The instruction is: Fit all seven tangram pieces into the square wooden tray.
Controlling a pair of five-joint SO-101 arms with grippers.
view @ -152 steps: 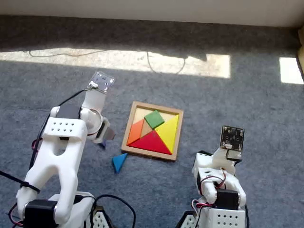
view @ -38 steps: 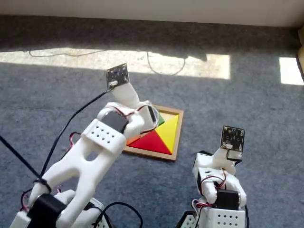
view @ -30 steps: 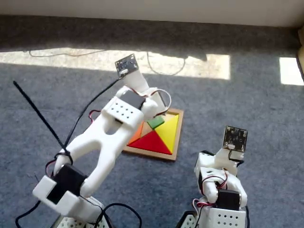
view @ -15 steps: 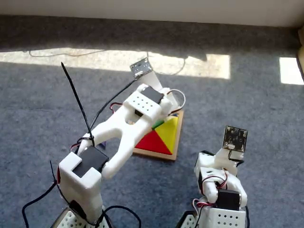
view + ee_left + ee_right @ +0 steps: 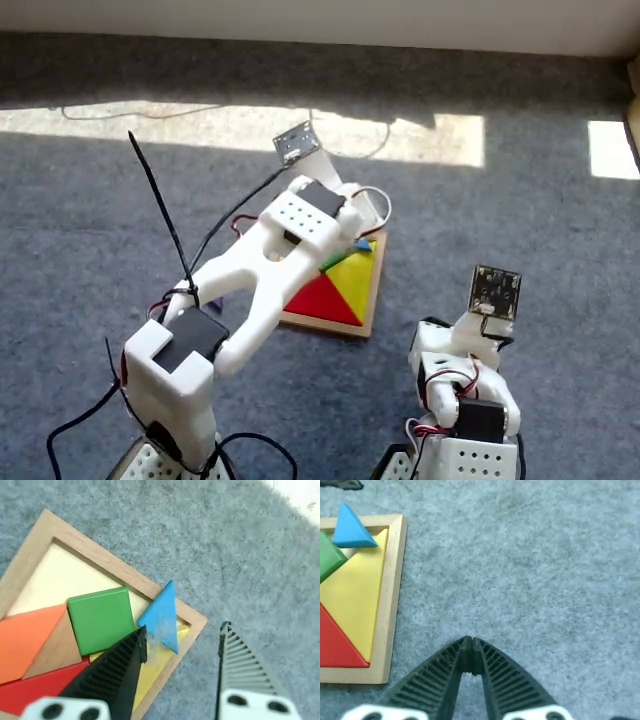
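Judging by its look, the small blue wooden triangle (image 5: 160,614) is light and rigid, with smooth painted faces that could slide out of a pinch. The safest hold would be across two of its flat edges near the middle, not at a thin tip.

It lies at one corner of the square wooden tray (image 5: 102,556), resting partly on the yellow triangle (image 5: 152,667) with its point over the rim. So it appears tilted rather than seated flat. The left gripper (image 5: 183,628) hangs just above that corner with its fingers spread wide and gripping nothing. One fingertip is right beside the blue piece; whether it touches I cannot tell.

Inside the tray, a green square (image 5: 100,620) sits next to the blue piece. An orange piece (image 5: 30,635) and a red triangle (image 5: 40,695) fill the side beyond it. A pale stretch of bare tray floor is open along one rim — room for pieces not yet placed.

The right gripper (image 5: 471,655) sits over the grey carpet (image 5: 530,570), well apart from the tray, its fingers pressed together and empty.
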